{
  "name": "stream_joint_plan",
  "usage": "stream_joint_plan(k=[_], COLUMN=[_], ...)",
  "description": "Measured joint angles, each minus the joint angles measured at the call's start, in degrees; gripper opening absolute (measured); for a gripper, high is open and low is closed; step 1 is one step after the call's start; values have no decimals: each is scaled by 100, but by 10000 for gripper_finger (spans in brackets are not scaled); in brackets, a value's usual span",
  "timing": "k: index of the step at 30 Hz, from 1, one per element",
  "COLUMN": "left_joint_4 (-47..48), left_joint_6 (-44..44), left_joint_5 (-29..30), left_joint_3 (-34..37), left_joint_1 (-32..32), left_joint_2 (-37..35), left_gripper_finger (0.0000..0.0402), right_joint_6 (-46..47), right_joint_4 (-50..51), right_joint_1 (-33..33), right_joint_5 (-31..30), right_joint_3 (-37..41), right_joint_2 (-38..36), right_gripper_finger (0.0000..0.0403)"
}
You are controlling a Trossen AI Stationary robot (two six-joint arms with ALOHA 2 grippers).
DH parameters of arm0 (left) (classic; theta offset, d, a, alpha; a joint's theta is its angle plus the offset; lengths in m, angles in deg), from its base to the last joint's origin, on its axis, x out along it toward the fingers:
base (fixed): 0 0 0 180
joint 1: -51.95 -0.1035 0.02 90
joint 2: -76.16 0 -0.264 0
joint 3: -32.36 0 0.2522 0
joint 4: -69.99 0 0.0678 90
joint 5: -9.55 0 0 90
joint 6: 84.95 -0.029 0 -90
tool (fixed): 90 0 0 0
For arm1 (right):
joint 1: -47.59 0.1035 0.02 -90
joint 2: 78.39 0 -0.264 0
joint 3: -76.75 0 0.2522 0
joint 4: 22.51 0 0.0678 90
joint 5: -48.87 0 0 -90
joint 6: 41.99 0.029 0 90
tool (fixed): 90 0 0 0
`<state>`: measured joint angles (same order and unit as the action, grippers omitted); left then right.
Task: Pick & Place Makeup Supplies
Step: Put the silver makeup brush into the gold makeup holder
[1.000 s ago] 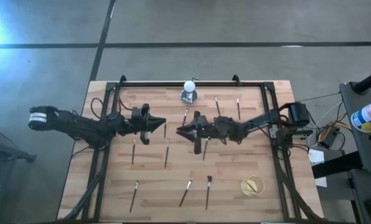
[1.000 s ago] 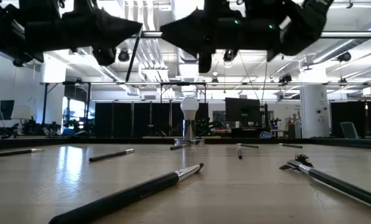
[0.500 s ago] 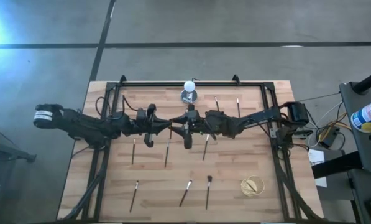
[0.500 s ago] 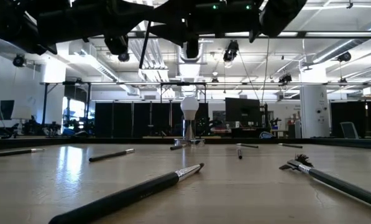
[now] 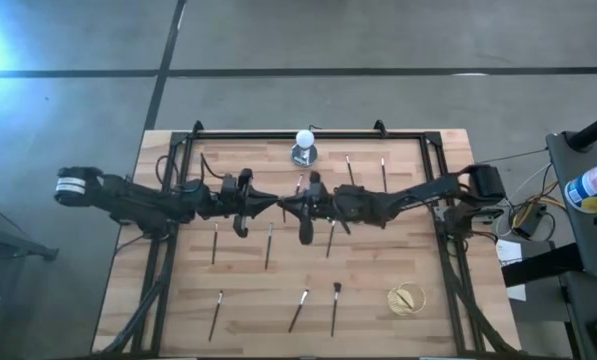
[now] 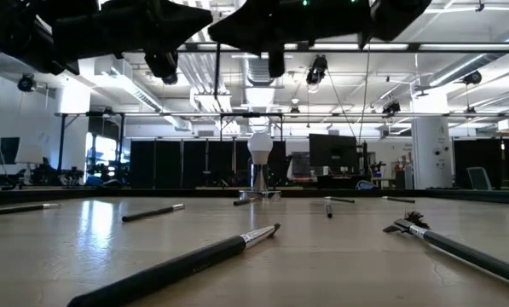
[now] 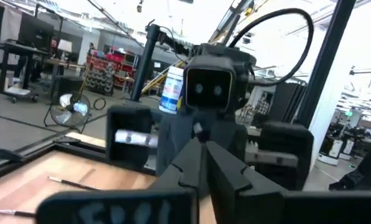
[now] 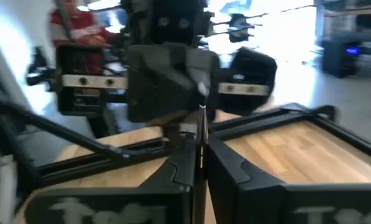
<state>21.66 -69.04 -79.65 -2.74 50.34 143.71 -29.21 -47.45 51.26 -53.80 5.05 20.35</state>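
Observation:
My two grippers meet tip to tip high over the table's middle: the left gripper [image 5: 274, 203] comes from the left and the right gripper [image 5: 284, 205] from the right. A thin makeup brush [image 6: 216, 64] hangs nearly upright between them, well clear of the table. It shows as a thin line at the right gripper's [image 8: 201, 152] fingertips. The left gripper's [image 7: 204, 149] fingers are closed together, facing the right gripper. Several other brushes lie flat on the wood, such as one left of centre [image 5: 268, 245] and one right of centre [image 5: 330, 235]. My left gripper comes level from the table's left, its fingers closed at the brush. Its own fingers hide the place of contact, so which part it has cannot be told. My right gripper pinches the brush's thin shaft [image 8: 202, 124] between its two fingertips, level from the table's right and across the brush. The brush stands about upright, lifted clear.
A white ball on a round grey base [image 5: 304, 146] stands at the far middle, with brushes [image 5: 349, 170] [image 5: 383, 175] beside it. More brushes lie near the front edge [image 5: 216, 315] [image 5: 298, 310] [image 5: 335, 305]. A golden ring-shaped thing [image 5: 406, 298] lies at the front right. A dark frame rail [image 5: 308, 135] borders the table.
Both grippers have come together over the table's middle, the left moving toward the right edge and the right toward the left arm, and both have risen. The brush, slanted half a second ago, now hangs about upright.

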Motion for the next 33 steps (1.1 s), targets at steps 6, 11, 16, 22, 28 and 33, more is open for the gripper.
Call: stream_joint_plan(k=[6,11,16,22,28,33], left_joint_4=[206,210,215,375,413,425], left_joint_6=[-78,-80,-78,-66,-25,26], left_joint_5=[35,38,46,64,62,70], left_joint_3=[112,197,219,221,221,221], left_joint_1=[0,0,0,0,0,0], left_joint_2=[-225,-212,-210,-210,-210,-210], left_gripper_finger=[56,66,67,67,67,67], right_joint_6=[183,1207,2920,5008,6710,8056], right_joint_4=[1651,3194,4663,6080,7898,10164], right_joint_1=[744,1611,2520,3453,4167,4670], right_joint_5=[-1453,-3029,-4191,-4697,-4715,-4204], right_joint_3=[12,9,9,9,-483,-1514], right_joint_2=[-777,-1437,-1903,-2175,-2101,-1637], right_gripper_finger=[15,14,13,13,13,13])
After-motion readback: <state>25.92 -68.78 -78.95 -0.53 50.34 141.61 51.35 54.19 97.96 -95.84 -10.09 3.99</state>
